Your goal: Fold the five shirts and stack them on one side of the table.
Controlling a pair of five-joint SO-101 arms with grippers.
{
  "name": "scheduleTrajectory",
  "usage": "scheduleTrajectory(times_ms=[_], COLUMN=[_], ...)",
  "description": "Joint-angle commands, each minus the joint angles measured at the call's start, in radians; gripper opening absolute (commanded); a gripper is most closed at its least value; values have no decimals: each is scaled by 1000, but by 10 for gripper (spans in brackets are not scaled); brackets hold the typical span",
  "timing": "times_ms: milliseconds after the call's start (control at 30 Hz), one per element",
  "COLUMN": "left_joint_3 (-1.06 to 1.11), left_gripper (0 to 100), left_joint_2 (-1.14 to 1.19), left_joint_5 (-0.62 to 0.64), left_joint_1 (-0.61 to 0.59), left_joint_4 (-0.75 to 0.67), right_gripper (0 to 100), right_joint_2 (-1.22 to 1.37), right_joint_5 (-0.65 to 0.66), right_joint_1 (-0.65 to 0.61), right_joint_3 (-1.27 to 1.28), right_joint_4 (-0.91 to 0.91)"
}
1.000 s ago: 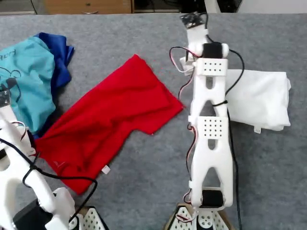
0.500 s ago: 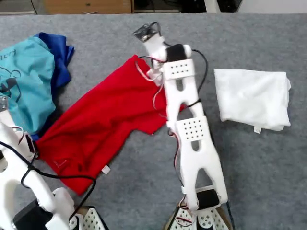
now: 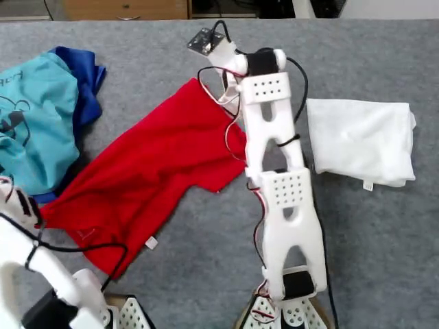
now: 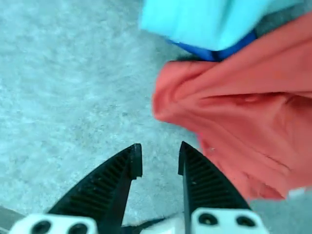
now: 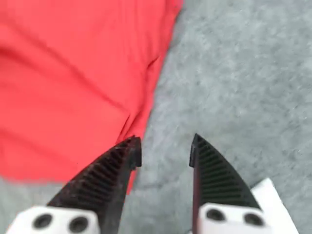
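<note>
Shirts lie across the grey table (image 3: 206, 274). At the left, a light blue shirt (image 3: 34, 116) sits bunched on top of a dark blue shirt (image 3: 86, 82). Next is the left gripper (image 4: 158, 158). It is partly open with nothing in it, over bare table just beside the left corner of the red shirt (image 3: 151, 171). If it shuts there, it may grab air or pinch a tiny bit of cloth that slips out. The light blue shirt is close, so it could get dragged along too.

The red shirt lies spread out and slanted in the middle. The right gripper (image 5: 163, 148) is at its far end, open and empty, with one finger above red cloth and one above table. Going down like that, it may miss the edge or bunch it up, and the fold would come out crooked.

At the right, a white shirt (image 3: 360, 140) lies folded, well apart from the red one.

The wrist views tell how the jaws stand. The high view gives the whole red shirt and the folded white one.
</note>
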Motion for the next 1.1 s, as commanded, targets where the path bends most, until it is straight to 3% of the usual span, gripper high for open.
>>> scheduleTrajectory(times_ms=[0,133,300,700,1067], left_joint_3=[178,493,663,535,535], left_gripper=[138,140,142,139,139], left_joint_2=[-104,-239,-275,-39,-38], left_joint_5=[-37,-41,57,95,95], left_joint_1=[-57,-63,-23,-2,-2], left_joint_4=[-158,-428,-684,-686,-686], right_gripper=[166,95,164,145,145], right_joint_2=[-176,-185,-96,111,140], right_joint_5=[92,112,104,-84,-227], right_joint_1=[21,22,-4,-51,-94], right_joint_3=[170,232,248,39,7], right_joint_4=[12,-69,-173,-137,-104])
